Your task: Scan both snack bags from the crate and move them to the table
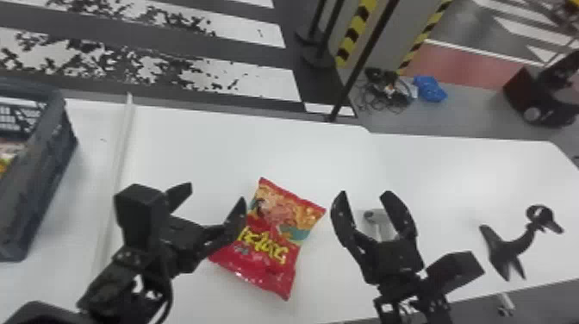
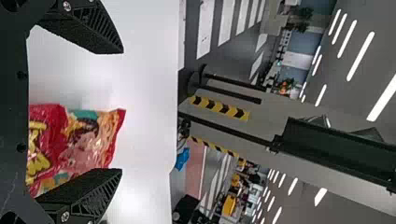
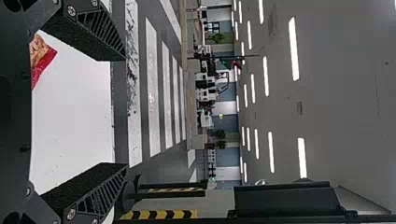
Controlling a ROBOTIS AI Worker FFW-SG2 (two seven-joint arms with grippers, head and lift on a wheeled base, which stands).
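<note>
Snack bag (image 1: 269,241), red with yellow lettering, lay flat and askew on the white table (image 1: 224,146), between the two grippers. Its pictured end pointed away from the robot; its plain red end lay nearer.

Left gripper (image 1: 213,194) was wide and held nothing. In the head view one of its fingers overlapped the bag's left edge (contact could not be told). In the left wrist view, part of the bag showed beyond the gap between the same gripper's (image 2: 122,111) fingers.

Right gripper (image 1: 364,194) was also wide and empty, placed to the right of the bag and apart from it, fingers directed away from the robot. Beyond its spread fingers was a small grey object (image 1: 375,215) with a pale stem (identity uncertain). In the right wrist view, one corner of the bag showed near one finger.

Dark grey crate (image 1: 36,185) was at the head view's left edge, well apart from the bag. Colourful contents (image 1: 6,161) showed inside, cut by the edge; could not tell what they were. A raised pale strip (image 1: 120,159) ran across the table between crate and bag.

Black stand (image 1: 512,250) with a curved neck was to the right of the right gripper. Past the table, a blue bundle (image 1: 431,88) lay beside tangled cables (image 1: 383,88) on the floor.
</note>
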